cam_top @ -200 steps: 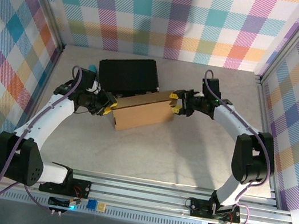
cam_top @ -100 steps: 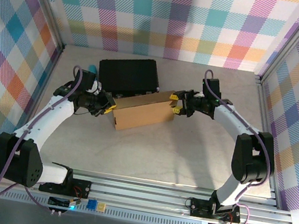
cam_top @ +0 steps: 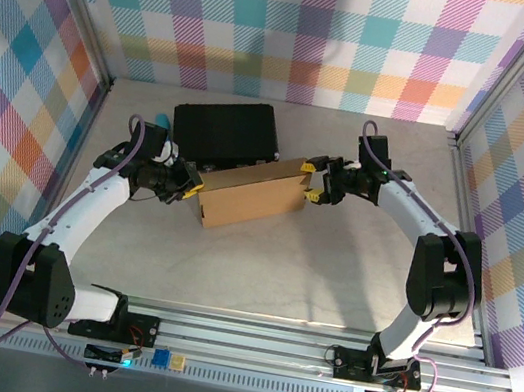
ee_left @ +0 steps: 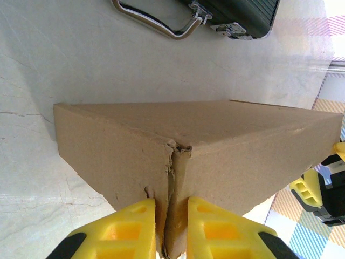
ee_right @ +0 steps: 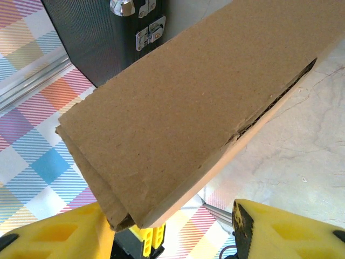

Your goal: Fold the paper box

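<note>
Two arms meet over one paper box (cam_top: 249, 199) in the overhead view. The box is brown cardboard and lies at a slant near the middle of the table (cam_top: 329, 279). Its far long side is just beside a black case (cam_top: 226, 132). The left gripper (cam_top: 186, 186) is at the box's left end and the right gripper (cam_top: 313, 183) is at its right end.

From the left wrist, the two yellow fingers (ee_left: 135, 229) stand close together, pinching a crumpled corner seam of the box (ee_left: 242, 145) between them. The box rests flat on the pale table (ee_left: 64, 59), with its folded faces running away from the camera. Beyond it lies the black case (ee_left: 242, 11), with a metal handle (ee_left: 159, 21) and a latch on its near side. The right gripper (ee_left: 318, 189) shows past the box's far end.

From the right wrist, the yellow fingers (ee_right: 280, 232) are spread wide, with the box's (ee_right: 205, 108) end between them. The right-hand finger stands clear of the cardboard. The left-hand one is just beside the box's lower corner, and whether it touches cannot be told. A thin gap runs along the box's long edge, where the layers do not quite meet. The black case (ee_right: 91, 43) with its metal latches (ee_right: 143, 24) lies behind the box.
</note>
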Action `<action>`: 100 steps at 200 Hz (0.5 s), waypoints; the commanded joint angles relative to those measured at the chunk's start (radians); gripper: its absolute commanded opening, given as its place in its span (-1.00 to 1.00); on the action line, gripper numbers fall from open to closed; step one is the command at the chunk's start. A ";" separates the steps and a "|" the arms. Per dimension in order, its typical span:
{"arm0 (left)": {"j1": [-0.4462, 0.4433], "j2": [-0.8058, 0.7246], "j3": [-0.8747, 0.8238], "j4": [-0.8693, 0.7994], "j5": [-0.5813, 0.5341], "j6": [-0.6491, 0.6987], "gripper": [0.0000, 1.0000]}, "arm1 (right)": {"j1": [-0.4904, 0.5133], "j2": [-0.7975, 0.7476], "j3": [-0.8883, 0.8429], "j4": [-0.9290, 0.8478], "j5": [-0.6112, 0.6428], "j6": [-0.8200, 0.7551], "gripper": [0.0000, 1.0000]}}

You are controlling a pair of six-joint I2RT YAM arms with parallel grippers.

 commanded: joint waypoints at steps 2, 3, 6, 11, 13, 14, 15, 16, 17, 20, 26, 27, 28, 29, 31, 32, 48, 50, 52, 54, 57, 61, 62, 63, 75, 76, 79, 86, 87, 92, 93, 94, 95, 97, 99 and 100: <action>0.009 0.014 -0.021 -0.081 -0.038 0.019 -0.66 | -0.015 -0.004 0.008 0.005 -0.006 0.009 0.15; 0.009 0.014 -0.021 -0.081 -0.038 0.019 -0.66 | -0.016 -0.003 0.007 0.007 -0.006 0.009 0.15; 0.009 0.012 -0.020 -0.081 -0.038 0.019 -0.66 | -0.017 -0.001 0.001 0.008 -0.006 0.010 0.14; 0.009 0.012 -0.020 -0.082 -0.038 0.020 -0.66 | -0.020 0.000 -0.003 0.010 -0.006 0.009 0.12; 0.009 0.012 -0.019 -0.081 -0.038 0.019 -0.67 | -0.021 0.002 -0.006 0.009 -0.006 0.009 0.11; 0.009 0.012 -0.019 -0.081 -0.038 0.019 -0.67 | -0.022 0.002 -0.006 0.009 -0.006 0.009 0.10; 0.009 0.012 -0.019 -0.081 -0.038 0.019 -0.67 | -0.022 0.002 -0.007 0.009 -0.006 0.008 0.10; 0.009 0.012 -0.019 -0.081 -0.038 0.019 -0.67 | -0.023 0.003 -0.007 0.010 -0.006 0.007 0.09; 0.009 0.012 -0.019 -0.081 -0.038 0.019 -0.67 | -0.024 0.004 -0.009 0.010 -0.006 0.006 0.09; 0.009 0.012 -0.019 -0.081 -0.038 0.020 -0.66 | -0.025 0.004 -0.012 0.008 -0.006 0.004 0.07; 0.009 0.012 -0.019 -0.081 -0.038 0.019 -0.67 | -0.027 0.008 -0.014 -0.003 -0.005 -0.004 0.04; 0.009 0.012 -0.019 -0.081 -0.038 0.019 -0.67 | -0.027 0.009 -0.015 -0.006 -0.005 -0.005 0.03; 0.008 0.012 -0.019 -0.081 -0.038 0.019 -0.67 | -0.028 0.009 -0.016 -0.009 -0.005 -0.007 0.03; 0.009 0.012 -0.020 -0.080 -0.038 0.020 -0.67 | -0.028 0.010 -0.016 -0.012 -0.005 -0.008 0.02; 0.009 0.012 -0.020 -0.079 -0.037 0.019 -0.67 | -0.028 0.011 -0.017 -0.018 -0.004 -0.013 0.01; 0.009 0.012 -0.019 -0.079 -0.037 0.019 -0.67 | -0.029 0.011 -0.018 -0.020 -0.004 -0.016 0.01; 0.008 0.012 -0.016 -0.078 -0.035 0.020 -0.67 | -0.033 0.009 -0.050 -0.046 0.005 -0.033 -0.11; 0.009 0.012 -0.016 -0.078 -0.035 0.022 -0.68 | -0.034 0.007 -0.056 -0.045 0.007 -0.033 -0.13; 0.008 0.012 -0.015 -0.078 -0.035 0.022 -0.67 | -0.034 0.004 -0.063 -0.045 0.008 -0.033 -0.14; 0.008 0.012 -0.014 -0.079 -0.035 0.023 -0.68 | -0.035 0.002 -0.071 -0.044 0.011 -0.033 -0.16; 0.009 0.012 -0.015 -0.078 -0.035 0.024 -0.68 | -0.037 -0.003 -0.082 -0.043 0.013 -0.031 -0.19; 0.009 0.012 -0.013 -0.079 -0.035 0.026 -0.68 | -0.038 -0.010 -0.096 -0.041 0.016 -0.029 -0.22; 0.009 0.012 -0.011 -0.078 -0.034 0.027 -0.68 | -0.040 -0.013 -0.101 -0.040 0.016 -0.029 -0.24; 0.009 0.013 -0.011 -0.078 -0.034 0.028 -0.68 | -0.040 -0.014 -0.105 -0.039 0.017 -0.029 -0.24; 0.008 0.014 -0.007 -0.075 -0.028 0.032 -0.68 | -0.044 -0.033 -0.132 -0.036 0.020 -0.030 -0.28; 0.008 0.014 -0.006 -0.075 -0.027 0.033 -0.68 | -0.044 -0.034 -0.133 -0.037 0.020 -0.031 -0.28; 0.007 0.014 -0.007 -0.072 -0.024 0.036 -0.68 | -0.045 -0.038 -0.137 -0.040 0.022 -0.034 -0.29; 0.005 0.016 -0.004 -0.070 -0.016 0.041 -0.68 | -0.046 -0.049 -0.141 -0.049 0.026 -0.045 -0.31; 0.005 0.016 -0.004 -0.070 -0.015 0.042 -0.68 | -0.047 -0.050 -0.141 -0.052 0.027 -0.047 -0.32; 0.003 0.018 -0.003 -0.069 -0.010 0.046 -0.69 | -0.048 -0.056 -0.139 -0.060 0.029 -0.059 -0.34; 0.002 0.018 -0.001 -0.069 -0.009 0.047 -0.68 | -0.049 -0.057 -0.138 -0.062 0.030 -0.061 -0.35; 0.001 0.018 0.000 -0.069 -0.009 0.048 -0.68 | -0.049 -0.058 -0.137 -0.065 0.030 -0.063 -0.36; 0.001 0.019 -0.001 -0.069 -0.007 0.050 -0.68 | -0.049 -0.059 -0.135 -0.067 0.030 -0.065 -0.36; -0.001 0.020 0.000 -0.067 -0.004 0.052 -0.68 | -0.049 -0.061 -0.135 -0.070 0.032 -0.070 -0.37; -0.003 0.021 0.000 -0.066 -0.002 0.055 -0.68 | -0.051 -0.063 -0.132 -0.075 0.032 -0.076 -0.38; -0.004 0.021 0.001 -0.066 -0.001 0.056 -0.69 | -0.051 -0.063 -0.131 -0.080 0.033 -0.079 -0.39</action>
